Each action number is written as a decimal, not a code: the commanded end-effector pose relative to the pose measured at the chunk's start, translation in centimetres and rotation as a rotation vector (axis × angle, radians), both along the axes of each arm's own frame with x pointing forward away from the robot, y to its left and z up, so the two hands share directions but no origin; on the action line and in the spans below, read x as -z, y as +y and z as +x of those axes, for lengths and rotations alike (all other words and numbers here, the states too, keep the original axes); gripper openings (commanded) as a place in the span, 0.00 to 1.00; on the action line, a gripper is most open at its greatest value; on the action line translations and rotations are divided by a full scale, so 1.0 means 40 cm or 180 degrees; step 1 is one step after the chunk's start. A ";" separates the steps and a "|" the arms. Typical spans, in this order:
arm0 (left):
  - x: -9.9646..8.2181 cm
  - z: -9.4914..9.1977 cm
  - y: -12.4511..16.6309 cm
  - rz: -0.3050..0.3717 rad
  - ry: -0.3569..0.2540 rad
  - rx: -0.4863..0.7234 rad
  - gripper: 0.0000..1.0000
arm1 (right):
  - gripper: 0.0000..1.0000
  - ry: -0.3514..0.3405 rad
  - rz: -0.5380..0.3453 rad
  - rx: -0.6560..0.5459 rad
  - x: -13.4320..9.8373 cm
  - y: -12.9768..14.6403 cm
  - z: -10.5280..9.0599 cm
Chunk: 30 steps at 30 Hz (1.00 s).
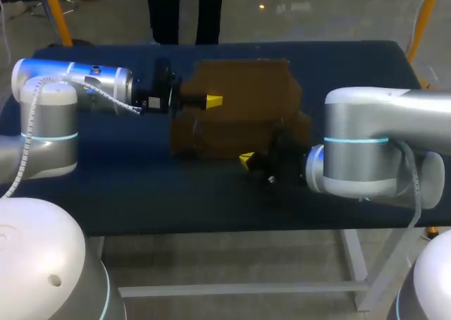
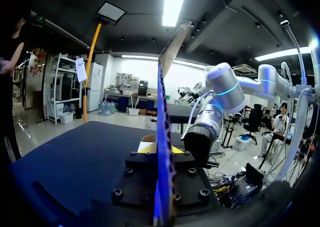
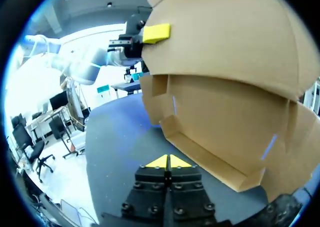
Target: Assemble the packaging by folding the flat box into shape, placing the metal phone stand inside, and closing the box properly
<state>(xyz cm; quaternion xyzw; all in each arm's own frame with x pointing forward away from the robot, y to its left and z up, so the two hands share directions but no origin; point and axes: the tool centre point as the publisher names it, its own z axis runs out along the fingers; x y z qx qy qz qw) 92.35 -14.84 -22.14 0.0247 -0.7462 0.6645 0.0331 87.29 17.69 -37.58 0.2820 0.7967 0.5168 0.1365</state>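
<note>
The brown cardboard box (image 1: 239,108) lies partly folded in the middle of the dark blue table (image 1: 106,193), with one panel raised. My left gripper (image 1: 211,101) is shut on the left edge of that raised panel. In the left wrist view the cardboard panel (image 2: 167,87) stands edge-on between the fingertips of the left gripper (image 2: 160,149). My right gripper (image 1: 246,161) sits at the box's front edge, shut with nothing in it. In the right wrist view the right gripper (image 3: 167,162) is a little above the table just short of the box's low front flap (image 3: 210,152). No metal phone stand is visible.
Bare table surface stretches to the left and front of the box. My right arm's thick silver link (image 1: 366,151) hangs over the table's right front. The table's front edge (image 1: 211,230) lies close below the right gripper.
</note>
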 end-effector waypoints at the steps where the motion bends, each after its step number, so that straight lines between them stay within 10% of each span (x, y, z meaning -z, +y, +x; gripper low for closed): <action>1: 0.008 0.003 -0.002 -0.0004 0.0002 0.0016 0.00 | 0.00 -0.0113 0.0145 -0.0031 -0.025 -0.053 -0.048; 27: 0.008 0.003 -0.002 -0.0004 0.0002 0.0016 0.00 | 0.00 -0.0348 -0.0043 -0.0421 -0.092 -0.263 -0.172; 30: 0.008 0.003 -0.002 -0.0004 0.0002 0.0016 0.00 | 0.11 -0.0357 -0.0074 -0.0445 -0.092 -0.285 -0.167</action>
